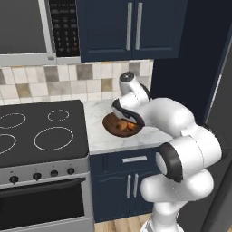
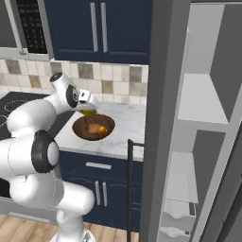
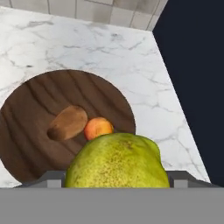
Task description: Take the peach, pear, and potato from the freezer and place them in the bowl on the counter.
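A marble counter [image 3: 87, 39] runs under tiled wall, with the freezer [image 2: 208, 118] standing open to its right. The gripper [image 2: 89, 109] is clamped across the widest part of the pear [image 3: 117, 162], hanging just above the bowl [image 3: 26, 113]. Peach [image 3: 98, 128] and potato [image 3: 68, 123] lie touching inside. The pear looks firm, light and smooth-skinned, so it may roll when released.
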Tool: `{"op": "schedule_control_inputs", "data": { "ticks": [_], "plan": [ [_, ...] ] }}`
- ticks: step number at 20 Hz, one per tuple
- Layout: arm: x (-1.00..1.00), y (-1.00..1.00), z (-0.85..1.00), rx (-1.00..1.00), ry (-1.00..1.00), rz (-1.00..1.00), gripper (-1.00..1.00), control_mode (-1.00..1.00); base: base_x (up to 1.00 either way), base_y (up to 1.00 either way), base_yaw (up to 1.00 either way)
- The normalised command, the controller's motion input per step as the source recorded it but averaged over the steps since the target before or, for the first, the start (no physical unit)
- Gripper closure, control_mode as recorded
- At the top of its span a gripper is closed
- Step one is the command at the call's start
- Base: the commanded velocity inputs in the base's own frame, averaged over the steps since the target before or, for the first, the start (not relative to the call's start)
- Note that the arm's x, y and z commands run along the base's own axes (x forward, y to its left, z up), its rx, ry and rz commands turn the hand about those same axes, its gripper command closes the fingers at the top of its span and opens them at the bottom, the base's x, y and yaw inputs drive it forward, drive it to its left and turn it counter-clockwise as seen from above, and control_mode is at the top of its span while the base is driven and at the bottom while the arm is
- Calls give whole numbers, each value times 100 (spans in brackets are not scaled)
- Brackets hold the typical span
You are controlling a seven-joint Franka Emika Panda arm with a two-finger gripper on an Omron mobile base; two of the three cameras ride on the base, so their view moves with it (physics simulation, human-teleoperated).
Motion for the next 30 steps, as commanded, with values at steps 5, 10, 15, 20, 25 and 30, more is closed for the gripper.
{"op": "schedule_control_inputs", "data": {
  "ticks": [5, 10, 15, 20, 25, 30],
  "plan": [
    [71, -6, -48, 25, 22, 4, 100, -100, 0, 0, 0],
    [16, 20, -42, 10, 11, 0, 100, -100, 0, 0, 0],
    [25, 11, -36, 2, 6, 0, 100, -100, 0, 0, 0],
    [67, 0, -33, 0, 0, 0, 100, -100, 0, 0, 0],
    [69, 0, -45, 1, 0, 0, 100, -100, 0, 0, 0],
    [39, 0, -36, 1, 0, 0, -100, -100, 0, 0, 0]
  ]
}}
